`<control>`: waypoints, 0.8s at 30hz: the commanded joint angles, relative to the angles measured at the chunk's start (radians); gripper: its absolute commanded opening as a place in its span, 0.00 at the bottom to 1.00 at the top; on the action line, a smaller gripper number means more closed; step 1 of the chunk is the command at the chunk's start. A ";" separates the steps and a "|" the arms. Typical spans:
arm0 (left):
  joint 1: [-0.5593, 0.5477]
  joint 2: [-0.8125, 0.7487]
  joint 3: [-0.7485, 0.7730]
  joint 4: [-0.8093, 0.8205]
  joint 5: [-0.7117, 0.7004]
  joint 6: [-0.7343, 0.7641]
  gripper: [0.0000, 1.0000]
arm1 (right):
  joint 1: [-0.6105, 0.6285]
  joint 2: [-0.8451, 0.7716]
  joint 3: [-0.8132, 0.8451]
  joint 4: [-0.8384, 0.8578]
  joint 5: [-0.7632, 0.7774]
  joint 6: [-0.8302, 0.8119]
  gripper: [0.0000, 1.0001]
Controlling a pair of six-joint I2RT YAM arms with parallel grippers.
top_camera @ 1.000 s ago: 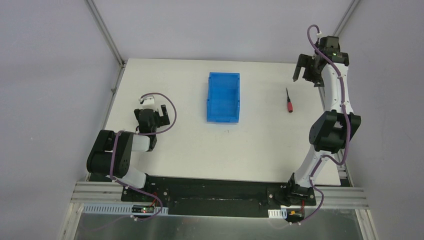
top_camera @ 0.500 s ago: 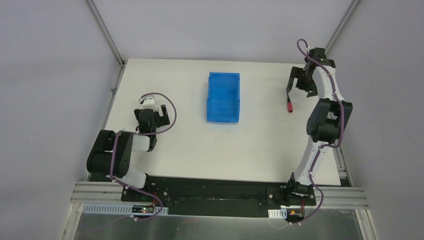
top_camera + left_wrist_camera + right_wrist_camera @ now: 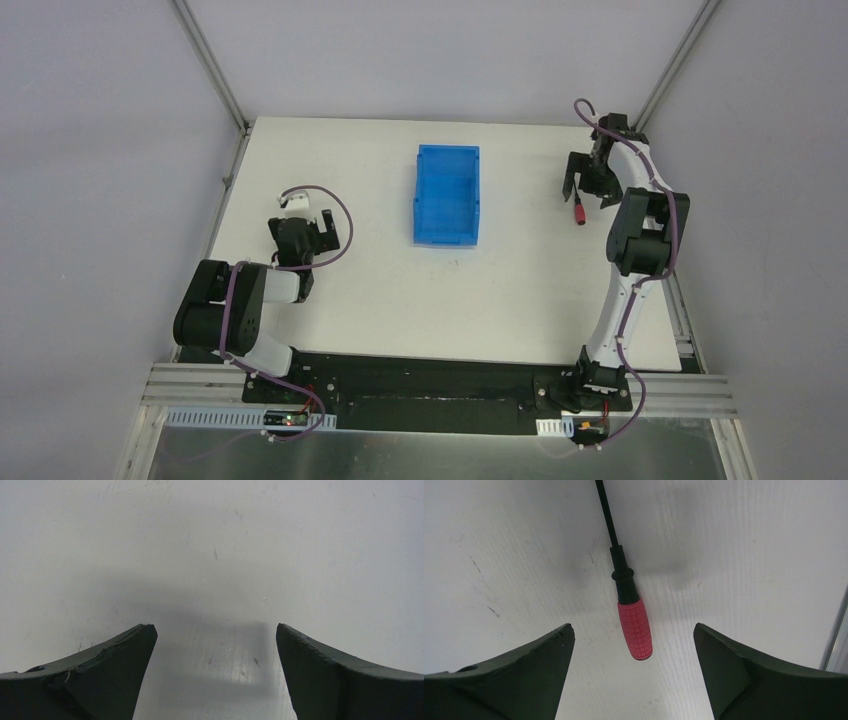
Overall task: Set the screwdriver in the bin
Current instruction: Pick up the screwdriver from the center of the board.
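One screwdriver (image 3: 634, 628) beneath right end effector (image 3: 632, 626)

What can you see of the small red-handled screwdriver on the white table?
The small screwdriver has a thin black shaft, a flanged black collar and a short red grid-textured handle that looks rubbery. It lies flat on the white table, right of the blue plastic bin. The open right gripper brackets the handle without touching it; only the table does.

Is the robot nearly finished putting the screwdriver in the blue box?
Not yet. Done: the right gripper hangs open over the screwdriver, a finger on each side of its red handle. In hand: the grab; the screwdriver lies on the table, not held. Left: grip it, carry it to the empty bin, drop it in.
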 commanded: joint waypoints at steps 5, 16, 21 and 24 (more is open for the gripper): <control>0.005 -0.008 0.015 0.025 0.010 0.006 0.99 | 0.004 0.058 -0.003 0.039 -0.010 -0.012 0.88; 0.005 -0.008 0.016 0.025 0.010 0.006 0.99 | 0.005 0.104 -0.021 0.039 -0.029 -0.012 0.71; 0.006 -0.008 0.015 0.025 0.010 0.006 0.99 | 0.007 0.118 -0.036 0.048 -0.029 -0.008 0.56; 0.006 -0.008 0.016 0.025 0.010 0.006 0.99 | 0.011 0.116 -0.044 0.052 -0.023 -0.008 0.42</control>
